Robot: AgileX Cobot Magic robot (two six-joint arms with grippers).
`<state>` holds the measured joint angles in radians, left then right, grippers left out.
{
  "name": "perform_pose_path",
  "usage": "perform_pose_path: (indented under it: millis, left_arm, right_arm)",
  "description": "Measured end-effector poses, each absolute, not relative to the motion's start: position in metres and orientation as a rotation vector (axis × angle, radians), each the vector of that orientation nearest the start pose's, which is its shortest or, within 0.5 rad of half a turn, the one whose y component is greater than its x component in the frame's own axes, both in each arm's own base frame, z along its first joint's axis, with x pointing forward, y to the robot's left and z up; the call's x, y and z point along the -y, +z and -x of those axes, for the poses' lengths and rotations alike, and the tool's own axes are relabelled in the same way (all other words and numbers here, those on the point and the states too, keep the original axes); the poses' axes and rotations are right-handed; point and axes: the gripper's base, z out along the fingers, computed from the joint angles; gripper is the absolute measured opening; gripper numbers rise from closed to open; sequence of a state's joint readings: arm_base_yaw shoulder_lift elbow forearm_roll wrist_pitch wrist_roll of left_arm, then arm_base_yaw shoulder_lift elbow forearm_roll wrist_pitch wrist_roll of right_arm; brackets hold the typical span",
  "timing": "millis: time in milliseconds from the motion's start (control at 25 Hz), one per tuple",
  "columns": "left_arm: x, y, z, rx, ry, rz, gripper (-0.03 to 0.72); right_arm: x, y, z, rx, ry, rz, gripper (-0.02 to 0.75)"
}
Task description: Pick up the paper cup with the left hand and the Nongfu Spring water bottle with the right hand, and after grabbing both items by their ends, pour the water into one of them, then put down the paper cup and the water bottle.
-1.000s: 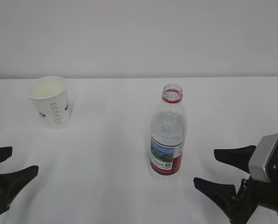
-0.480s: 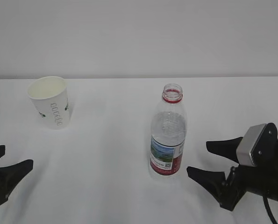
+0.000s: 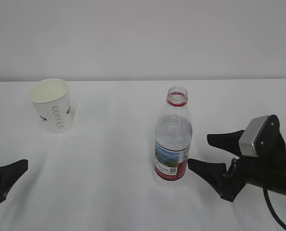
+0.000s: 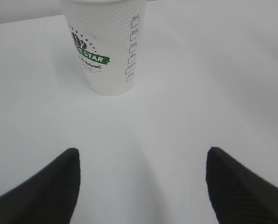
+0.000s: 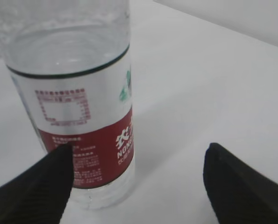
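The white paper cup (image 3: 54, 106) stands upright at the far left of the table; in the left wrist view the paper cup (image 4: 106, 46) is ahead and slightly left of my jaws. My left gripper (image 3: 12, 158) is open and empty, well short of the cup, at the lower left edge. The Nongfu Spring water bottle (image 3: 173, 139) stands uncapped in the middle. My right gripper (image 3: 198, 150) is open just right of its base. In the right wrist view the bottle (image 5: 68, 93) is beside the left finger of my right gripper (image 5: 139, 146), not between the jaws. I cannot make out a water level.
The white table (image 3: 114, 192) runs back to a plain pale wall. Bare tabletop lies between the cup and the bottle and in front of both.
My right gripper has moved left, up to the bottle's base. My left gripper has moved left and slightly toward the back of the table. Cup and bottle have not moved.
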<state>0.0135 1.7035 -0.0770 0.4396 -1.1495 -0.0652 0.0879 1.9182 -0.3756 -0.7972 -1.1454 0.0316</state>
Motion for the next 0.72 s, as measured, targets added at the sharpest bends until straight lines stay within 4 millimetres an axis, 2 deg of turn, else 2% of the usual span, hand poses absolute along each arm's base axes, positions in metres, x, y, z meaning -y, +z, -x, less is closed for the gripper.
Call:
perform_pose_path:
  millis: [720]
  left_arm:
    - [0.0303, 0.1130, -0.1833, -1.947, -0.289, -0.327, 0.592]
  right_arm:
    - [-0.0893, 0.1019, -0.2441, -1.710, 0.626, 0.955, 0.662]
